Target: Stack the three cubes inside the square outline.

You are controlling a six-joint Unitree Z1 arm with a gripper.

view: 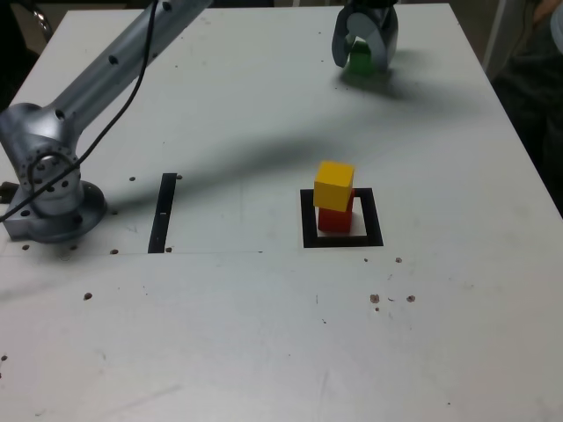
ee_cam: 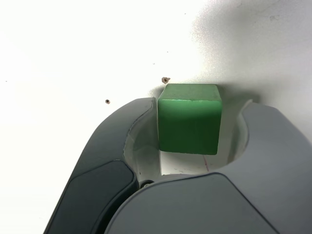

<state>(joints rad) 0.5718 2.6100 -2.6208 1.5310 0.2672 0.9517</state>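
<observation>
The yellow cube sits on the red cube, slightly skewed, inside the square outline near the table's middle. The green cube rests on the table at the far side, toward the exterior view's right. My gripper hangs over it with a finger on each side. In the wrist view the green cube lies between the two fingers of the gripper. One finger touches the cube's side, while a visible gap separates the other finger from it, so the gripper is open.
A thin black strip lies on the exterior view's left, beside the arm's base. The arm's link and cable cross the far left of the table. Small screw holes dot the white table. The table's far edge runs near the gripper.
</observation>
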